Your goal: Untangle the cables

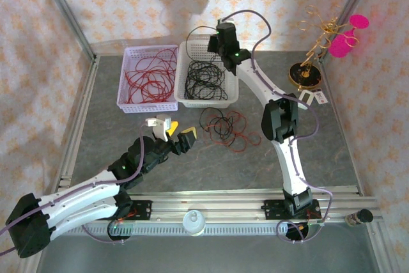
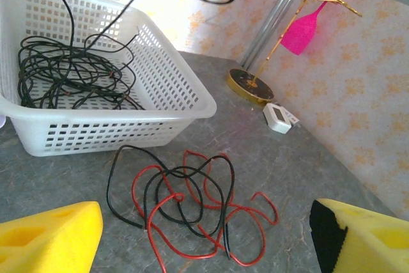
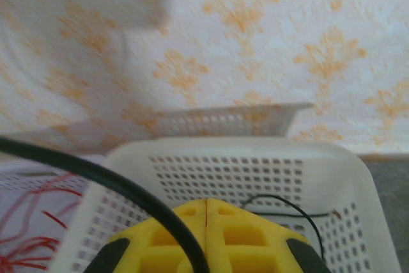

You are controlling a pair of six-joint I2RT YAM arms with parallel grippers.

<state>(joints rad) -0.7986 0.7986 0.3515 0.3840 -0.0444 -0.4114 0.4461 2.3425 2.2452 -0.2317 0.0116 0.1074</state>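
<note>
A small clump of red and black cables (image 1: pixel 223 125) lies on the grey table just in front of the white basket (image 1: pixel 233 91); in the left wrist view the cables (image 2: pixel 185 202) sit between and ahead of my yellow fingers (image 2: pixel 54 234). My left gripper (image 1: pixel 178 131) is open, raised well above the table and just left of the clump, holding nothing. My right gripper (image 1: pixel 223 41) hovers over the white basket's far end, shut on a black cable (image 3: pixel 128 190) that hangs down toward the black coil (image 1: pixel 204 80) inside. Its fingertips (image 3: pixel 220 218) are pressed together.
A lavender basket (image 1: pixel 124 102) holding red cables (image 1: pixel 150 76) stands left of the white one. A gold stand with a pink piece (image 1: pixel 311 62) and a small white device (image 1: pixel 313 98) sit at the right. Patterned walls enclose the table; a metal rail (image 1: pixel 223 199) runs along the front.
</note>
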